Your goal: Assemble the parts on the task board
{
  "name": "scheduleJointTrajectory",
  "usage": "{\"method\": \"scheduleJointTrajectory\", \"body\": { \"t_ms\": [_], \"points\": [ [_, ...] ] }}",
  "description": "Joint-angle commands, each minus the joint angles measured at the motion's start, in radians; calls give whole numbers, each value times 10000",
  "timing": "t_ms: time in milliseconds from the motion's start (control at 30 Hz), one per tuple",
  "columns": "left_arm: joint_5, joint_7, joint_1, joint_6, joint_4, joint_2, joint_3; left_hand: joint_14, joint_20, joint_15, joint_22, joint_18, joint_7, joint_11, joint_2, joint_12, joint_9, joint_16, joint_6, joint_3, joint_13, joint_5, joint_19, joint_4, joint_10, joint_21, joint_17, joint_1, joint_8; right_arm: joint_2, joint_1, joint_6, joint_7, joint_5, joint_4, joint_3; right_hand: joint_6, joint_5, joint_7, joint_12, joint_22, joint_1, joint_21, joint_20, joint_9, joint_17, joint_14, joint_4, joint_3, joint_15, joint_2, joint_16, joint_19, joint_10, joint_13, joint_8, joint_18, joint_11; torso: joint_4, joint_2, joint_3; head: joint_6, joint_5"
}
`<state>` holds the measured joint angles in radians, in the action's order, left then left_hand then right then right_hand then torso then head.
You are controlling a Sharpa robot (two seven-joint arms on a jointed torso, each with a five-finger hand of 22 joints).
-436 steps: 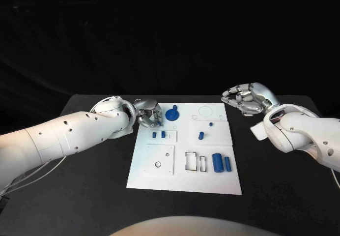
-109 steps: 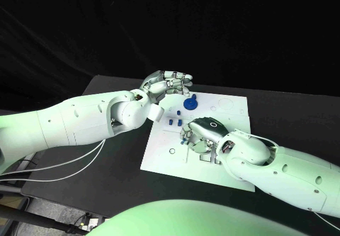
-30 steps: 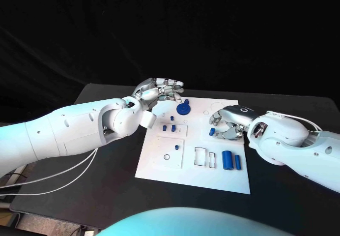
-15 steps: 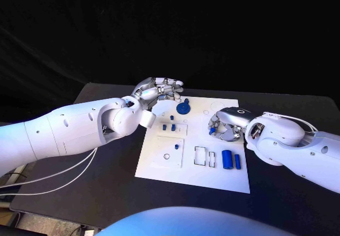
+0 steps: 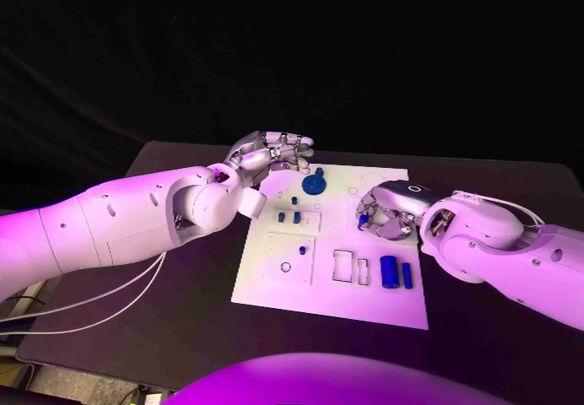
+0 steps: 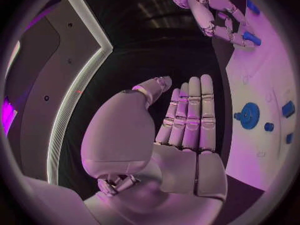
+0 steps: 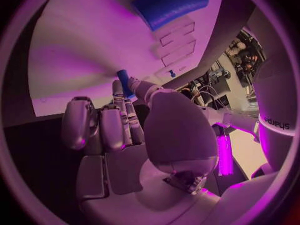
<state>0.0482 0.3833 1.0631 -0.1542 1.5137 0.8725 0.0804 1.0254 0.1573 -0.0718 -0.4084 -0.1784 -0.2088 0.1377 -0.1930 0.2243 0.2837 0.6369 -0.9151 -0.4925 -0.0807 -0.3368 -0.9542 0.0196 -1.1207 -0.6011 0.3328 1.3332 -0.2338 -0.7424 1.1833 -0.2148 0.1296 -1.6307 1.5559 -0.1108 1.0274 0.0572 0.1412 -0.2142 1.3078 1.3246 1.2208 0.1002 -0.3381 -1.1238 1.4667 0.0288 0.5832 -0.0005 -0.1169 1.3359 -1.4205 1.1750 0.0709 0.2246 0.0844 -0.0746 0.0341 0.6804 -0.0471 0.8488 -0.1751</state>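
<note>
The right hand point(image 5: 387, 213) hangs over the right side of the white task board point(image 5: 280, 291), pinching a small blue peg point(image 5: 363, 220) between thumb and finger. The left hand point(image 5: 270, 153) hovers off the board's far left corner, fingers straight and side by side, holding nothing. Near it a blue gear point(image 5: 316, 185) sits on the board; two blue cylinders point(image 5: 397, 272) lie toward the near right of the board on the black bench point(image 5: 146, 329)
</note>
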Motion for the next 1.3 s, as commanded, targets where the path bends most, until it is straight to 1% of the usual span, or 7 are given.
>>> {"method": "scheduleJointTrajectory", "body": {
  "t_ms": [33, 367, 600, 700, 767, 1000, 1300],
  "points": [
    [35, 19, 11, 197, -1, -12, 9, -81, 4, -10, 13, 11, -3, -4, 88, -54, -10, -44, 30, 10, -10, -6, 47, 27, 95, 50, 11, 3, 62, -69, -15, -670, 47, -62, 171, 2, 104, -32, -7, 51, 1069, -31, 105, -19, -83, -62, 176, -32, 110, -54, 135, 80, -102, 105, 24, 99, -137, 18, -2, -7, 3, -5, 10],
    [35, -13, 11, 218, -45, -16, 9, -89, 8, -12, 13, 9, -5, -2, 93, -53, -10, -44, 32, 18, -13, -7, 50, 33, 102, 54, 22, 5, 68, -471, 86, -1150, 60, 373, 1282, 98, 129, -33, -17, 85, 1084, -69, 118, -28, -121, -50, 177, -48, 146, -61, 115, 81, -108, 147, 28, 137, -139, 25, 1, -9, 8, -13, -25],
    [36, -22, 11, 229, -72, -36, 9, -94, 10, -14, 13, 9, -7, 0, 93, -55, -11, -45, 35, 22, -14, -7, 53, 35, 108, 57, 27, 4, 71, -169, 68, -1197, -79, 1019, 1693, 114, 124, -20, -21, 117, 1081, -71, 102, -31, -137, -57, 180, -65, 181, -64, 122, 87, -102, 143, 24, 146, -136, 27, 14, -10, 5, 7, -98],
    [36, -23, 11, 235, -83, -51, 9, -94, 10, -14, 13, 9, -7, 0, 93, -55, -11, -45, 35, 22, -14, -7, 53, 35, 108, 57, 27, 4, 71, 66, -23, -1175, -144, 1111, 1748, 106, 119, -15, -20, 131, 1065, -72, 63, -33, -145, -33, 176, -73, 198, -65, 128, 77, -86, 145, 23, 150, -127, 27, -3, -12, 6, 23, -157],
    [36, -24, 11, 238, -99, -72, 9, -94, 10, -14, 13, 9, -7, 0, 93, -55, -11, -45, 35, 22, -14, -7, 53, 35, 108, 57, 27, 4, 71, 344, -155, -1149, -218, 1092, 1769, 89, 114, -11, -18, 142, 1064, -71, 56, -34, -151, -43, 179, -82, 212, -66, 130, 83, -83, 146, 22, 153, -126, 26, -17, -15, 5, 43, -209],
    [36, -32, 11, 255, -127, -137, 9, -94, 10, -14, 13, 9, -7, 0, 93, -55, -11, -45, 35, 22, -14, -7, 53, 35, 108, 57, 27, 4, 71, 1042, -512, -1033, -473, 515, 1669, -15, 105, -7, -15, 158, 1043, -72, 4, -36, -160, -24, 175, -98, 226, -66, 126, 74, -62, 147, 21, 156, -115, 24, -36, -4, 19, 37, -248],
    [61, -34, 11, 275, -84, -166, 9, -94, 10, -14, 13, 9, -7, 0, 93, -55, -11, -45, 35, 22, -14, -7, 53, 35, 108, 57, 27, 4, 71, 1602, -968, -929, -552, 125, 1133, -151, 98, -5, -13, 171, 1042, -74, -4, -36, -168, -21, 175, -113, 234, -65, 115, 74, -59, 148, 21, 159, -113, 23, 1, 2, 12, 78, -352]
  ]
}}
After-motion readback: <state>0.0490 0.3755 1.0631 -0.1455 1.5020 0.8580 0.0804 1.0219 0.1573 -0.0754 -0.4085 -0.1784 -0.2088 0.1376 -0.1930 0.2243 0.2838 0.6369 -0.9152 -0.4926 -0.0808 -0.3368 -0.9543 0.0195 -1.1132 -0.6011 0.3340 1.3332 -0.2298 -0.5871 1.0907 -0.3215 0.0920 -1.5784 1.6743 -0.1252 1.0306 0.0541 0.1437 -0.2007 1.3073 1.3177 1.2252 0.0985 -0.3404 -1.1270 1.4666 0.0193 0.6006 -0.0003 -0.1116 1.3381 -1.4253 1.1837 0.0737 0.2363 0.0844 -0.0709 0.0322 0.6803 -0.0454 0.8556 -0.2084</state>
